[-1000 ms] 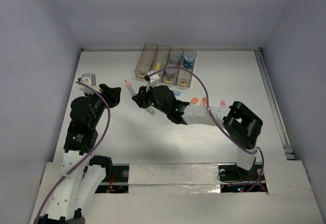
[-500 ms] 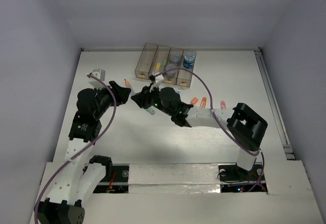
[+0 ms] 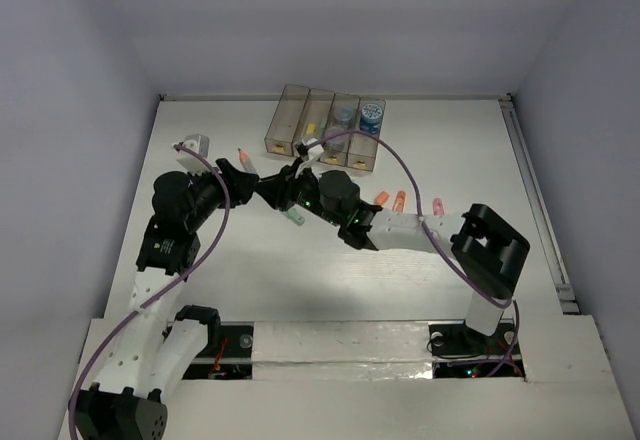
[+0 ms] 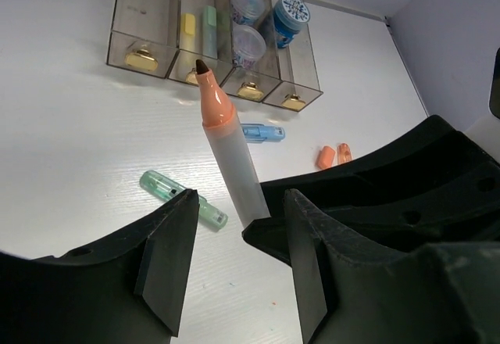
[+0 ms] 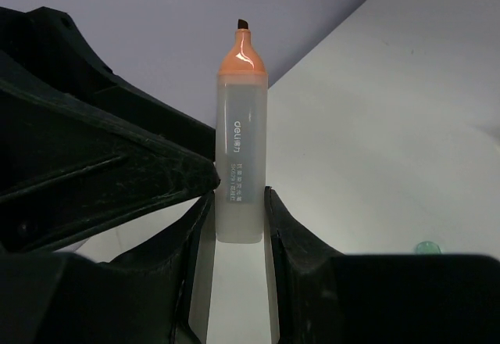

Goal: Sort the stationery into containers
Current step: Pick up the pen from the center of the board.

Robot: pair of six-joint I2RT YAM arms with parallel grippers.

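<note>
The orange marker (image 4: 231, 156) stands uncapped, with a dark chisel tip, an orange collar and a frosted pale barrel. It sits just left of centre in the left wrist view, tilted with its tip towards the upper left. We see its lower end clamped between the fingers of the right gripper (image 5: 241, 203), which press on both sides of the barrel. The left gripper (image 4: 238, 203) is spread, with one finger on each side of the marker and a gap showing on both sides.

From above, the marker (image 3: 244, 160) is held over the white table (image 3: 250, 260), left of and below the row of four smoky bins (image 3: 290, 120) at the upper middle. In the left wrist view the second bin from the left holds a yellow stick (image 4: 188, 25) and a green stick (image 4: 210, 27). The third holds pale rolls (image 4: 248, 43) and the fourth a blue roll (image 4: 291, 9).

Only the right wrist view shows the white lettering on the barrel; it shows none of the bins. The left wrist view alone shows a blue stick (image 4: 262, 131) on the table below the bins, with a loose green stick (image 4: 181, 198) at lower left and two orange pieces (image 4: 326, 157) at right. Only the top view takes in a pink piece (image 3: 437, 204) further right.
</note>
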